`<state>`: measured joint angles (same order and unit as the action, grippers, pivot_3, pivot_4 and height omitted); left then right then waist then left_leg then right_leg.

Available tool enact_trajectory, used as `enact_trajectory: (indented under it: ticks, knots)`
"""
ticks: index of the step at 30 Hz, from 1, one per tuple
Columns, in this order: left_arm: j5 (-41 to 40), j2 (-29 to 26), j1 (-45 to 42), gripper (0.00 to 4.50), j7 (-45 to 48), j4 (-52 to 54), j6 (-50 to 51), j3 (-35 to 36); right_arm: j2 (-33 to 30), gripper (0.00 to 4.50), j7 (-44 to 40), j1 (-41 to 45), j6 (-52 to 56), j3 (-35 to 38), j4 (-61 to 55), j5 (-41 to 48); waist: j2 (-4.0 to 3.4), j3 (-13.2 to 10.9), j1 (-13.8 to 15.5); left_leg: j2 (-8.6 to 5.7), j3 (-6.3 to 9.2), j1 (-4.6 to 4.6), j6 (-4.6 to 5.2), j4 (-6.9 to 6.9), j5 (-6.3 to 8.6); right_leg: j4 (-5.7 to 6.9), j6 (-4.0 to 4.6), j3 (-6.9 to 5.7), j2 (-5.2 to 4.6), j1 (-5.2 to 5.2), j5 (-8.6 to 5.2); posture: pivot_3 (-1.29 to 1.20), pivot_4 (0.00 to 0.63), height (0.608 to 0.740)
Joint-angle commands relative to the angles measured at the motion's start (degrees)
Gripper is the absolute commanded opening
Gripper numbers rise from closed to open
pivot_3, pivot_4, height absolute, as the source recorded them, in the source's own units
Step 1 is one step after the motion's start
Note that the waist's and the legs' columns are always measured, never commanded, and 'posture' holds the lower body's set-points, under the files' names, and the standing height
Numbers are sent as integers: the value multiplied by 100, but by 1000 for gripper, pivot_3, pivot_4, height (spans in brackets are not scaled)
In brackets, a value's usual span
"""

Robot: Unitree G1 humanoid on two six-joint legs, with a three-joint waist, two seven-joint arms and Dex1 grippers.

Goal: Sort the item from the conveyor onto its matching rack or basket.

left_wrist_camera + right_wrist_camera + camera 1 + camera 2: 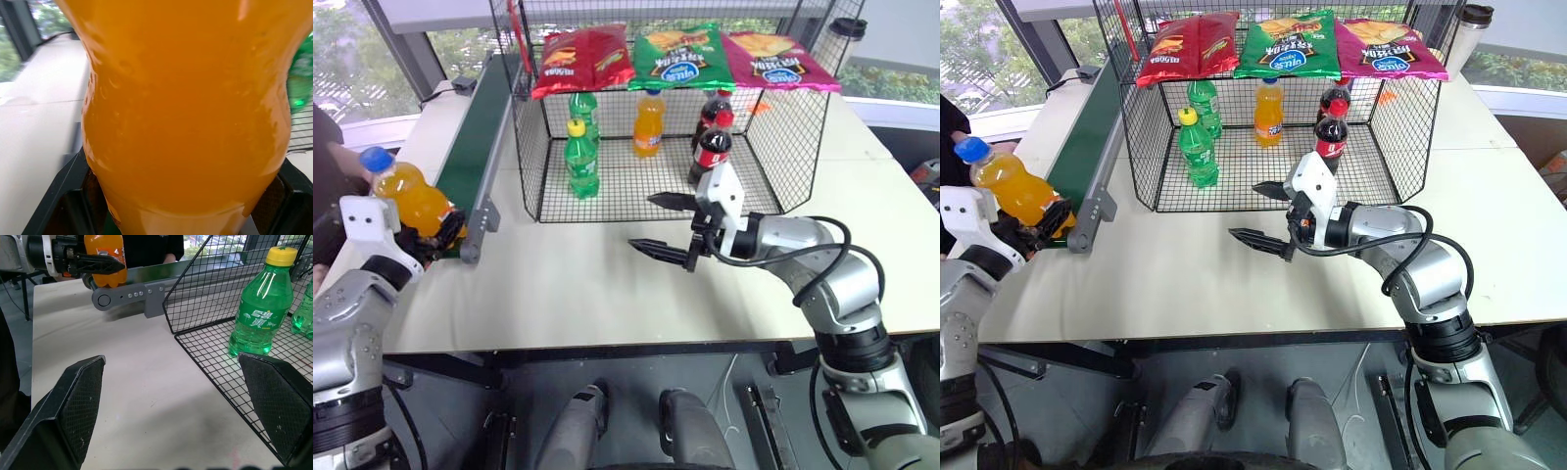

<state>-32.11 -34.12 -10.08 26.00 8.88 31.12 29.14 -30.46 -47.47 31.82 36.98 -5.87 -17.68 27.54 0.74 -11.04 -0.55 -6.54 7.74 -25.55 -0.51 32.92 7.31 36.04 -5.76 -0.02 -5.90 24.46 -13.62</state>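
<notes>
Left eye view: orange soda bottle is gripped near its base by the left gripper, jaws clamped on it, at the near end of the conveyor. Bottle tilted, long axis slanting from the base at the gripper up to the blue cap, which points up and toward the robot's left. It sits over the table's left edge, just beside the belt frame's end bracket; can't tell if the base touches the belt. Left wrist view is nearly all orange liquid, cap and base cut off, black fingers barely showing at both sides.

Right gripper hovers over the bare white table in front of the wire cage, fingers spread wide, holding nothing, pointing toward the robot's left.

Inside the cage: two green soda bottles on the left, one orange bottle mid-back, two cola bottles with red caps on the right, the nearer one partly hidden behind the right gripper's body. All upright. On the cage top lie three snack bags: red, green, pink. A cup stands at the far right corner, partly cut off by the cage. A person's dark sleeve shows at the left edge, mostly out of frame. The cage's open front faces the robot; nothing lies between bottle and cage except the conveyor end.
</notes>
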Motion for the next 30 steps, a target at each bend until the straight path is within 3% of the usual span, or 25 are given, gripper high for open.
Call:
enact_trajectory:
  ticks: [1,7,10,13,20,30]
  knots:
    - [-621,-258,-584,3009,77,437,320,209,-63,4500,28,31,-60,122,-252,31,6,-2,0,0,3,-1,0,0,0,1,0,-1,1,0,0,0,150,738]
    - [-829,-256,-890,3009,569,721,675,-665,17,4500,129,146,124,264,-351,262,7,-3,-15,-1,-3,-2,0,0,0,-2,0,-4,0,2,2,0,150,738]
    - [-366,-309,-893,3009,1073,808,443,-1678,-1,4500,151,240,121,245,-335,236,7,-3,-12,-1,-7,-1,-1,0,2,-1,0,-2,1,2,2,0,150,738]
    - [-134,-199,-929,3009,1398,722,215,-2249,-70,4500,110,285,133,247,-312,245,7,-3,-19,0,-8,-2,0,1,2,-1,3,-2,1,2,3,0,150,738]
    - [459,283,-1385,3009,1750,318,-393,-3158,-150,4500,10,297,220,182,-361,330,6,-4,4,2,-8,-2,0,-1,2,-1,4,-2,0,4,3,0,150,738]
    - [1020,937,-1594,3009,1991,-70,-867,-3827,147,4500,-48,527,37,-147,-205,193,6,-4,-26,2,-8,-4,2,1,3,-4,2,-3,2,4,4,0,150,738]
